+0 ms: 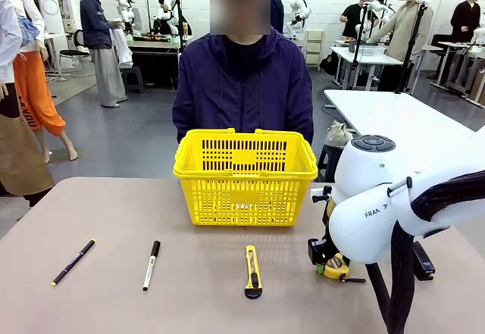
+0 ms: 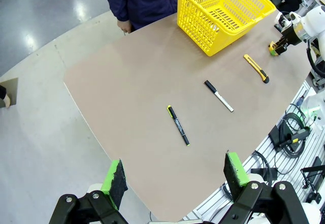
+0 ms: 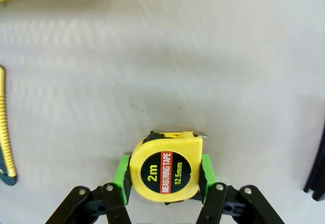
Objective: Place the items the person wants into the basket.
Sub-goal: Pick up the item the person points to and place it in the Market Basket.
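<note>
Reading the front view from the desk's (image 1: 114,216) centre, a thin black pen (image 1: 73,262) with a yellow-green tip lies at 8 o'clock. The white-barrelled marker (image 1: 151,264) is also at about 8 o'clock, black cap pointing away from me. The yellow-and-black utility knife (image 1: 253,271) is at 6 o'clock.

The yellow basket (image 1: 244,201) stands at 12 o'clock, right in front of the person (image 1: 242,84). Through its open top I see its own slotted floor and walls, handles folded down on the rim. It hides the person's hands from the front.

The tape measure (image 1: 336,266) sits at 4 o'clock, half covered by my white right arm (image 1: 379,205), with a bit of black strap (image 1: 353,279) sticking out at 3 o'clock of it.

In the left wrist view the left gripper (image 2: 175,172) hangs high over the desk's near edge, its jaws spread wide with nothing between them.

In the right wrist view the right gripper (image 3: 165,176) has its jaws clenched on the tape measure. The green pads (image 3: 122,176) press both sides of the yellow case, which rests on the desk with its "2m" label facing the camera. The picture's border cuts off the knife at 9 o'clock and the basket rim at 11 o'clock.
</note>
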Available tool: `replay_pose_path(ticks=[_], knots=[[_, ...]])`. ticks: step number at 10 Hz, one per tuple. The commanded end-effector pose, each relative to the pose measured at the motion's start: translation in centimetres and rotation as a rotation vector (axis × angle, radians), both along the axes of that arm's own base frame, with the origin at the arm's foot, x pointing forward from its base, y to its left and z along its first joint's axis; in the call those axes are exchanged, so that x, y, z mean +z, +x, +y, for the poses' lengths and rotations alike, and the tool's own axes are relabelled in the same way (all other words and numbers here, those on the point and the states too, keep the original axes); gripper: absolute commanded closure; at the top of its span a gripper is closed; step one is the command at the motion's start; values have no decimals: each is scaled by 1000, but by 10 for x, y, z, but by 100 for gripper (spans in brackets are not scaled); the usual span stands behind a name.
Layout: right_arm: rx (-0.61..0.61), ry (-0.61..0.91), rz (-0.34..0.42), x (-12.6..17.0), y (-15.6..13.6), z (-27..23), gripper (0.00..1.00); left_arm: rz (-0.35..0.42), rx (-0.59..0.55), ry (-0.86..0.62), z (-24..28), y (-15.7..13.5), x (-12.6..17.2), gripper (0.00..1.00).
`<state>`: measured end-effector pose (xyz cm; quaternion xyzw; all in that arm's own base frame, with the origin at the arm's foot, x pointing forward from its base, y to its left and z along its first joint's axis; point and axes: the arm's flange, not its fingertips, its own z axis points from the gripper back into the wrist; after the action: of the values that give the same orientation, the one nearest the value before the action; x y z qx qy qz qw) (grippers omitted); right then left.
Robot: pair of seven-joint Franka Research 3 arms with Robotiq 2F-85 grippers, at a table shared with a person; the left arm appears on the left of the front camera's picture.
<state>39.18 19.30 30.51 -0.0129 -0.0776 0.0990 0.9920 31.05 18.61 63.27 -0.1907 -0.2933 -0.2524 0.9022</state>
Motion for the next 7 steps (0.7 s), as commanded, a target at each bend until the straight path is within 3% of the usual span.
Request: replay_pose_path(ticks=[1,4,7], knots=[[-48,1,-2,42,-5,8,90,-8,-12,-13,0,-1,0,0],[-31,-143,-8,182,13,45,90,-8,-12,-13,0,-1,0,0],[22,-163,-10,277,49,77,90,-8,-12,-13,0,-1,0,0]])
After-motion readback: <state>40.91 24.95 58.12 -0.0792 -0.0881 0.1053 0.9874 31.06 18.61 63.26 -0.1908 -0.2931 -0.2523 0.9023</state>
